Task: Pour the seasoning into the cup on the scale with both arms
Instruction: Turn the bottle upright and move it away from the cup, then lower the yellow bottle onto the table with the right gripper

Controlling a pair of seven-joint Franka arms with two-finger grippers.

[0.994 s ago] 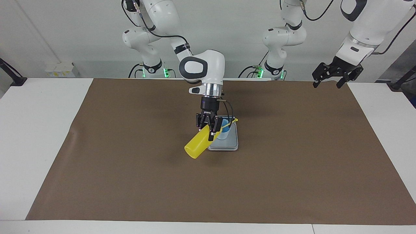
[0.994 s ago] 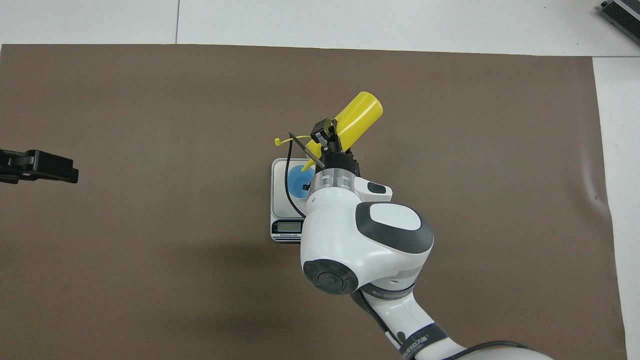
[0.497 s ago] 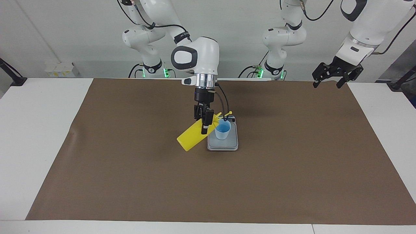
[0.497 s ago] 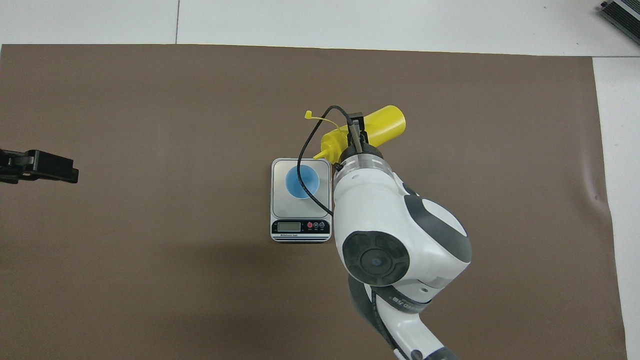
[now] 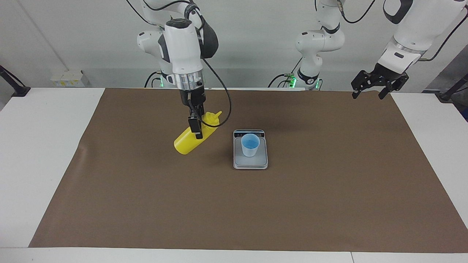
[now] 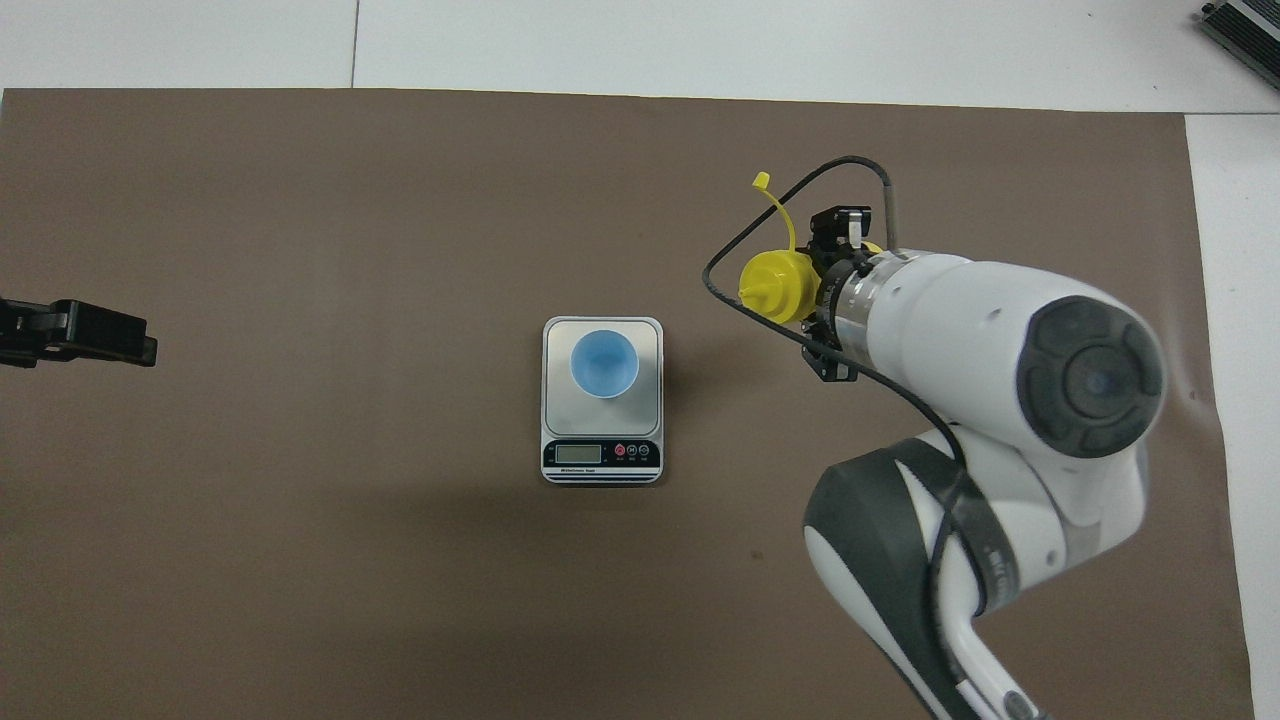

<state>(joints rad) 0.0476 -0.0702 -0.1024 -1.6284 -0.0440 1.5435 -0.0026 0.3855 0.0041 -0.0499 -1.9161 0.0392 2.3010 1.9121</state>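
Tilting in the air, the bottle (image 5: 193, 138) hangs clamped between the fingers of the right gripper (image 5: 197, 128), its base low and pointing toward the right arm's end of the desk, its nozzle cap higher and turned toward the scale (image 5: 251, 162). It is over bare mat (image 5: 146, 201), toward the right arm's end of the desk (image 5: 44, 146), well clear of the scale and not touching the mat. From overhead the cap (image 6: 775, 285) shows nearly end-on, with the thin tether and small tip cap (image 6: 762, 181) curling off it, loose. The right gripper grips the bottle around its upper body, just below the cap; the right arm's wrist hides most of the bottle's body in the overhead view.

The cup (image 5: 250, 145) stands upright on the scale's grey plate, near the middle of the mat. Nothing touches it. What lies inside it cannot be told. The scale lies flat with its display strip (image 6: 602, 453) at the end nearer the robots.

The left gripper (image 5: 370, 90) waits high up over the side of the mat at the left arm's end of the desk, well apart from the scale. Its fingers stand apart and hold nothing.

The brown mat covers most of the white desk, leaving white margins at both ends.
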